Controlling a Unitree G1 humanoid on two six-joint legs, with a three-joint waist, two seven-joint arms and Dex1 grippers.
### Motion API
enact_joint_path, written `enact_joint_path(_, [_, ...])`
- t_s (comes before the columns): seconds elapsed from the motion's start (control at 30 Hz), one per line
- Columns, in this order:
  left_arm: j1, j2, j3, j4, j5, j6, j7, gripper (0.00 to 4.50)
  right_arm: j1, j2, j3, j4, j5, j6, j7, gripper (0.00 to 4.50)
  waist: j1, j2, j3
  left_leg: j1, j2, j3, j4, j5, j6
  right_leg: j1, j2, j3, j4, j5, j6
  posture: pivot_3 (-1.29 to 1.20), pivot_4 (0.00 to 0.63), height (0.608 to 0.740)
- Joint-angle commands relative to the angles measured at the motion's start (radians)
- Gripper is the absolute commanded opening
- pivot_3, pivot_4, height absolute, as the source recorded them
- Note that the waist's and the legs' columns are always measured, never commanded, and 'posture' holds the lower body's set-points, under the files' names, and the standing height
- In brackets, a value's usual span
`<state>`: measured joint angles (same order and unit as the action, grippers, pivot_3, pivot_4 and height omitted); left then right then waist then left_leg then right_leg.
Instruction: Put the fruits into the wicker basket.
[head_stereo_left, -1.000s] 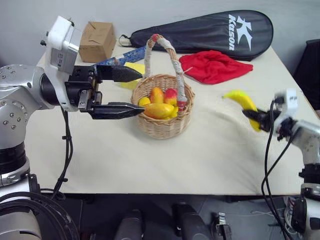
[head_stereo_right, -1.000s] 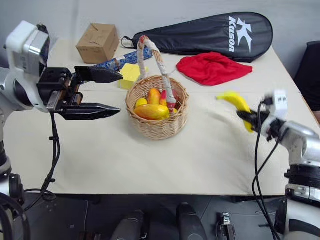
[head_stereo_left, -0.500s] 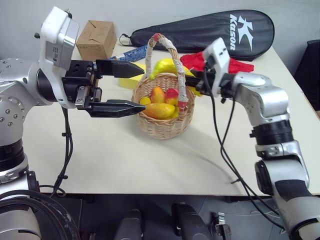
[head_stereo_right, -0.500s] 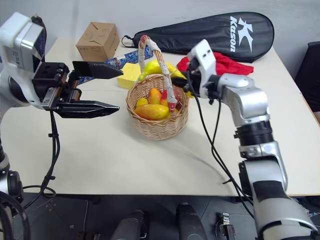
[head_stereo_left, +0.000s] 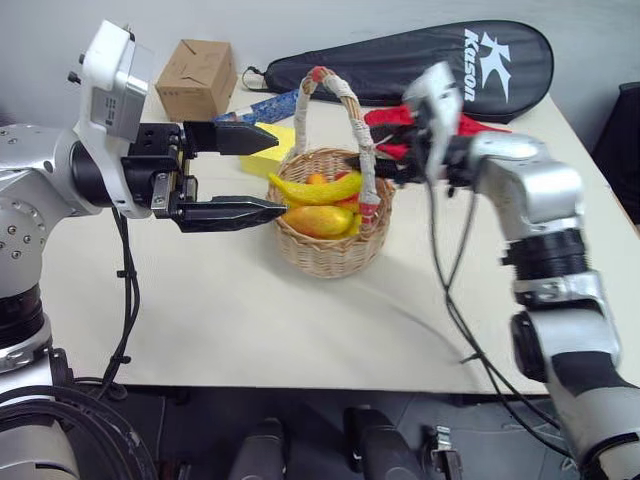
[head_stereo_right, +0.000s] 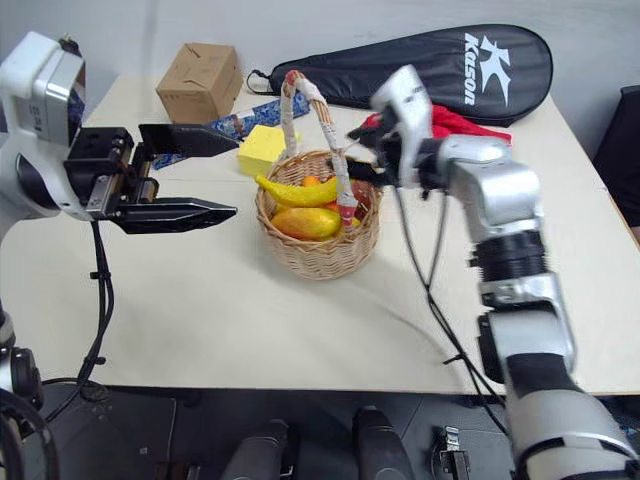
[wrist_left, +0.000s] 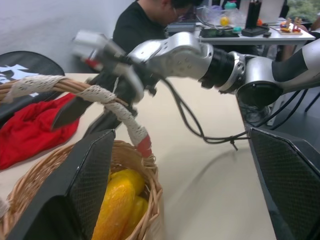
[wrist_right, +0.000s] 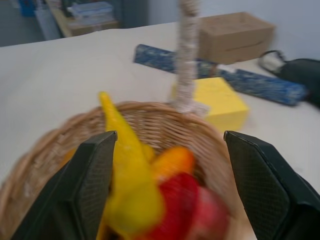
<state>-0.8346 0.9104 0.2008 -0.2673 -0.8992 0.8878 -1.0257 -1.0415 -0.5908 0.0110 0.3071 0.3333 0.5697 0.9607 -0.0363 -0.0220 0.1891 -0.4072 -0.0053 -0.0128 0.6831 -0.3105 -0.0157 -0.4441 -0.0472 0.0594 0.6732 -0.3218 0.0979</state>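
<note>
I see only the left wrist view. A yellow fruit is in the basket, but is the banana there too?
Observer: Yes, the banana lies across the top of the other fruits in the wicker basket.
Operator: Does the right gripper hold it?
Observer: No, the right gripper is open above the basket, with the banana loose between its fingers.
Operator: What is behind the basket?
Observer: A yellow sponge block, on the table beside a blue patterned roll.
</note>
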Motion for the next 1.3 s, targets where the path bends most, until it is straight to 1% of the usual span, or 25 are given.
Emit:
enact_joint_path(0.03, [0.002,0.019,0.041,-0.024,-0.016,-0.009,0.006,4.50,0.097,-0.108,-0.105,-0.119,0.064,0.039,0.053,3.55,0.006,0.000,0.000,0.000,0.000,0.000,0.000,0.000,0.000,0.000,0.000,0.000,-0.001,0.000,0.000,0.00,0.150,0.740])
enact_joint_path(0.1, [0.005,0.019,0.039,-0.018,-0.014,-0.012,0.003,4.50,0.185,-0.149,-0.147,-0.218,0.125,0.101,0.073,3.55,0.008,0.000,0.000,0.000,0.000,0.001,0.000,0.000,0.000,0.000,0.000,0.000,0.000,0.000,0.000,0.00,0.150,0.740])
enact_joint_path(0.17, [0.005,0.014,0.032,-0.010,-0.008,-0.020,0.000,4.50,0.282,-0.151,-0.168,-0.368,0.206,0.174,0.074,3.55,0.001,0.000,0.000,0.001,0.001,0.002,0.000,0.000,0.000,0.000,0.002,0.000,0.001,0.000,0.000,0.00,0.150,0.740])
enact_joint_path(0.23, [0.000,0.009,0.025,-0.003,-0.005,-0.023,-0.001,4.50,0.335,-0.124,-0.173,-0.480,0.263,0.224,0.042,3.55,-0.010,0.000,0.000,0.002,0.001,0.004,0.000,0.000,0.000,0.000,0.003,0.000,0.004,0.000,0.000,0.00,0.150,0.740])
enact_joint_path(0.3, [-0.004,0.001,0.012,0.004,0.006,-0.033,-0.004,4.50,0.348,-0.045,-0.180,-0.543,0.317,0.283,-0.054,3.55,-0.021,0.000,0.000,0.004,0.001,0.005,0.000,0.000,0.000,0.000,0.003,0.001,0.005,0.000,0.000,0.00,0.150,0.740])
enact_joint_path(0.4, [-0.010,-0.003,0.004,0.010,0.011,-0.041,-0.006,4.50,0.356,0.011,-0.185,-0.582,0.355,0.321,-0.124,3.55,-0.018,0.000,0.000,0.006,0.001,0.004,0.000,0.000,0.001,0.000,0.003,0.001,0.005,0.000,-0.001,0.00,0.150,0.740])
enact_joint_path(0.67, [-0.029,-0.001,-0.001,0.038,0.018,-0.057,-0.021,4.50,0.341,0.146,-0.138,-0.592,0.400,0.349,-0.265,3.55,-0.013,0.000,0.000,0.003,0.001,0.000,0.000,0.001,-0.001,0.000,0.001,0.001,0.005,0.001,-0.001,0.00,0.150,0.740])
enact_joint_path(0.7, [-0.030,-0.003,-0.002,0.039,0.019,-0.059,-0.021,4.50,0.347,0.163,-0.119,-0.601,0.401,0.349,-0.269,3.55,-0.013,0.000,0.000,0.003,0.001,0.000,0.000,0.001,-0.001,0.000,0.001,0.001,0.005,0.001,-0.001,0.00,0.150,0.740])
enact_joint_path(0.77, [-0.032,-0.006,-0.004,0.040,0.022,-0.063,-0.020,4.50,0.362,0.170,-0.052,-0.607,0.352,0.326,-0.273,3.55,-0.015,0.000,0.000,0.002,0.001,0.000,0.000,0.001,-0.001,0.000,0.001,0.001,0.005,0.001,-0.001,0.00,0.150,0.740])
enact_joint_path(0.8, [-0.033,-0.007,-0.005,0.040,0.023,-0.064,-0.020,4.50,0.368,0.165,-0.020,-0.603,0.318,0.310,-0.280,3.17,-0.017,0.000,0.000,0.002,0.001,0.000,0.000,0.001,-0.001,0.000,0.002,0.001,0.005,0.001,-0.001,0.00,0.150,0.740])
enact_joint_path(0.83, [-0.034,-0.007,-0.005,0.042,0.024,-0.067,-0.021,4.50,0.371,0.161,0.000,-0.601,0.295,0.296,-0.286,2.96,-0.017,0.000,0.000,0.002,0.001,0.000,0.000,0.001,-0.001,0.000,0.002,0.001,0.005,0.001,-0.001,0.00,0.150,0.740])
enact_joint_path(0.87, [-0.036,-0.007,-0.005,0.044,0.025,-0.068,-0.022,4.50,0.370,0.163,0.004,-0.606,0.293,0.290,-0.290,2.65,-0.017,0.000,0.000,0.002,0.001,-0.001,0.000,0.001,-0.001,0.000,0.002,0.001,0.005,0.001,-0.001,0.00,0.150,0.740])
enact_joint_path(0.97, [-0.040,-0.005,-0.005,0.049,0.026,-0.070,-0.025,4.50,0.365,0.175,-0.010,-0.623,0.313,0.289,-0.299,1.62,-0.016,0.000,0.000,0.002,0.000,-0.001,0.000,0.001,-0.001,0.000,0.002,0.000,0.005,0.001,-0.001,0.00,0.150,0.740])
enact_joint_path(1.1, [-0.042,-0.009,-0.010,0.060,0.033,-0.076,-0.030,4.50,0.360,0.175,-0.068,-0.633,0.348,0.296,-0.327,0.34,-0.016,0.000,0.000,0.002,0.001,-0.001,0.000,0.001,-0.001,0.000,0.002,0.000,0.005,0.001,-0.001,0.00,0.150,0.740])
enact_joint_path(1.13, [-0.043,-0.012,-0.013,0.063,0.035,-0.079,-0.032,4.50,0.366,0.167,-0.085,-0.637,0.358,0.297,-0.327,0.24,-0.016,0.000,0.000,0.002,0.001,-0.001,0.000,0.001,-0.001,0.000,0.002,0.000,0.005,0.001,-0.001,0.00,0.150,0.740])
enact_joint_path(1.23, [-0.048,-0.020,-0.023,0.073,0.043,-0.085,-0.040,4.50,0.385,0.138,-0.121,-0.655,0.381,0.300,-0.315,0.24,-0.015,0.000,0.000,0.002,0.000,-0.001,0.000,0.001,-0.001,0.000,0.002,0.000,0.005,0.001,-0.001,0.00,0.150,0.740])
enact_joint_path(1.3, [-0.056,-0.026,-0.031,0.084,0.052,-0.092,-0.050,4.50,0.397,0.105,-0.169,-0.672,0.410,0.284,-0.295,0.24,-0.014,0.000,0.000,0.002,0.000,-0.001,0.000,0.001,-0.001,0.000,0.002,0.000,0.005,0.001,-0.001,0.00,0.150,0.740])
